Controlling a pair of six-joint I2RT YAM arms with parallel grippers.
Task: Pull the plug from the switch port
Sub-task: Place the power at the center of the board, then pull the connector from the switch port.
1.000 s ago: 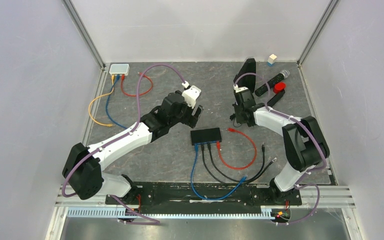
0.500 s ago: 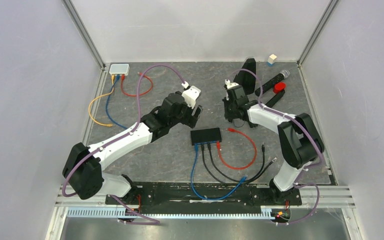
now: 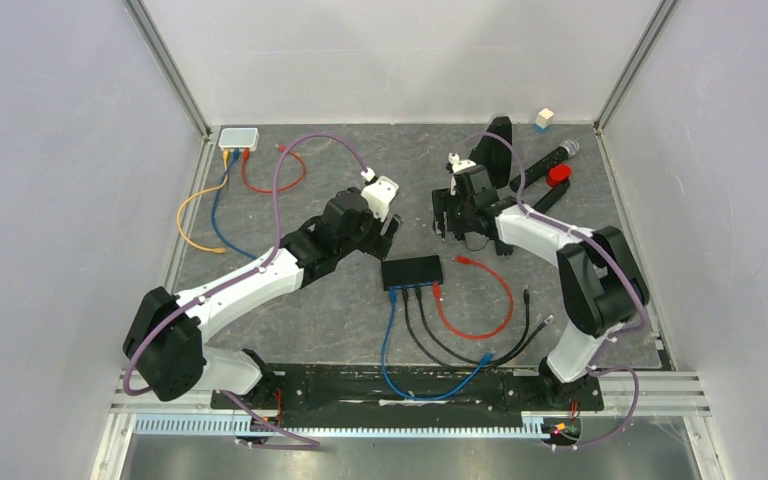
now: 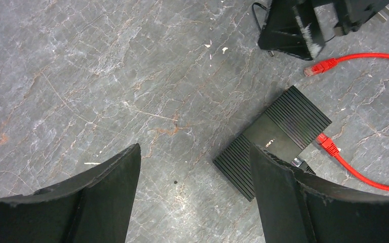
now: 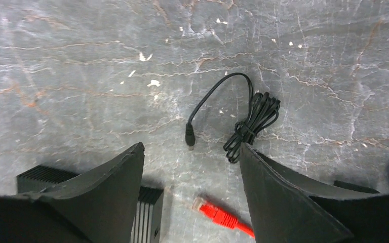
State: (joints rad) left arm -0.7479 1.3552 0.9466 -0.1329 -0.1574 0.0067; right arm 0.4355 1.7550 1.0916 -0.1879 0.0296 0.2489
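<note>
I find a black ribbed switch box point(image 4: 276, 139) beside my spread left pincer point(image 4: 195, 157); a loose red plug point(image 5: 218, 215) lies under my spread right pincer point(image 5: 191, 152).

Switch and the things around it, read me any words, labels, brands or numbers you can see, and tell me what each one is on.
No text can be read in any view.
Switch: a small pale mark near its port edge, too small to read.
White box: no print shows on it.
</note>
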